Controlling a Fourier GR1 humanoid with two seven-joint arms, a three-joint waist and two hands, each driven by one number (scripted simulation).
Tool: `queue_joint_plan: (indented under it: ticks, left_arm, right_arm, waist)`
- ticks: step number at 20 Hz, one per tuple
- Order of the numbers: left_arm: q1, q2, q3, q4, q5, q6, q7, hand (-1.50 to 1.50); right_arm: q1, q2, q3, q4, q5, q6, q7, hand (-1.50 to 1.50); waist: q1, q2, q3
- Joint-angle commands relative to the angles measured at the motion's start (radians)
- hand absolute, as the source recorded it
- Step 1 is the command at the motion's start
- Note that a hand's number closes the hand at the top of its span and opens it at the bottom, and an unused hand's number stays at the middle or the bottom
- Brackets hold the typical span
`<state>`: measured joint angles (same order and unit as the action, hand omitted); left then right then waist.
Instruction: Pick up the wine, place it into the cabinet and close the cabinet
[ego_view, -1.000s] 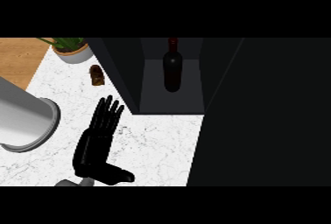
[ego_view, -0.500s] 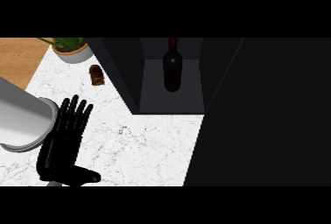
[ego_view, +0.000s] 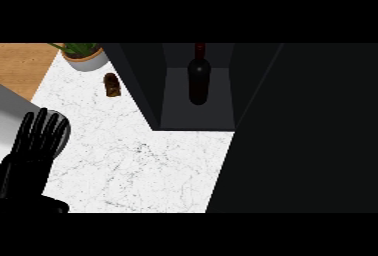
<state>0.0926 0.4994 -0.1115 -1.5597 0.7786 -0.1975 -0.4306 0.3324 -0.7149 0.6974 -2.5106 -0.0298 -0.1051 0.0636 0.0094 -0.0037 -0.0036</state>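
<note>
The cabinet (ego_view: 295, 125) is the biggest thing here, a dark mass that lies ahead and to the right of the left robot hand (ego_view: 33, 150), well apart from it across the bench (ego_view: 140, 165). Its compartment stands open toward the view, and a broad dark panel, probably its door, fills the far right. The white marbled bench spreads between the robot hand and the cabinet. A large grey cylinder (ego_view: 15, 107) sits just beside the robot hand, touching or overlapping its fingertips in this view.

The left robot hand shows at the lower left edge, fingers straight and apart, holding nothing; it has been moving left. The right robot hand is not to be seen.

The wine (ego_view: 198, 75) is already inside the cabinet, ahead and well to the right of the robot hand, its long axis upright. So placing looks done and closing the door remains; the door lies on the right, farther from this hand.

A potted plant (ego_view: 85, 54) and a small brown object (ego_view: 111, 85) sit ahead of the robot hand.
</note>
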Motion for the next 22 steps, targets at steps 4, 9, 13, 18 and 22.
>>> queue_joint_plan:
  ticks: [4,9,13,18,22]
  left_arm:
    - [0.035,0.042,0.057,0.029,0.037,-0.085,-0.005,-1.5]
    - [0.011,0.057,0.065,0.041,0.049,-0.103,0.023,-1.5]
    - [-0.027,0.059,0.081,0.079,0.047,-0.127,0.011,-1.5]
    - [-0.005,0.07,0.073,0.043,0.054,-0.13,0.039,-1.5]
    - [-0.045,0.084,0.103,0.093,0.081,-0.141,0.058,-1.5]
  right_arm:
    - [-0.106,0.112,0.122,-0.161,-0.018,-0.02,0.164,1.5]
    - [-0.189,0.183,0.146,-0.11,-0.03,-0.018,0.198,1.5]
    - [-0.298,0.25,0.101,-0.038,-0.074,-0.01,0.237,1.5]
    - [-0.438,0.35,0.094,0.063,-0.076,-0.019,0.329,1.5]
    - [-0.613,0.487,0.074,0.176,-0.069,-0.058,0.434,1.5]
  waist:
    - [0.015,0.003,-0.002]
    - [0.021,0.005,-0.004]
    - [0.037,0.014,-0.005]
    - [0.068,0.01,-0.005]
    - [0.05,0.008,-0.004]
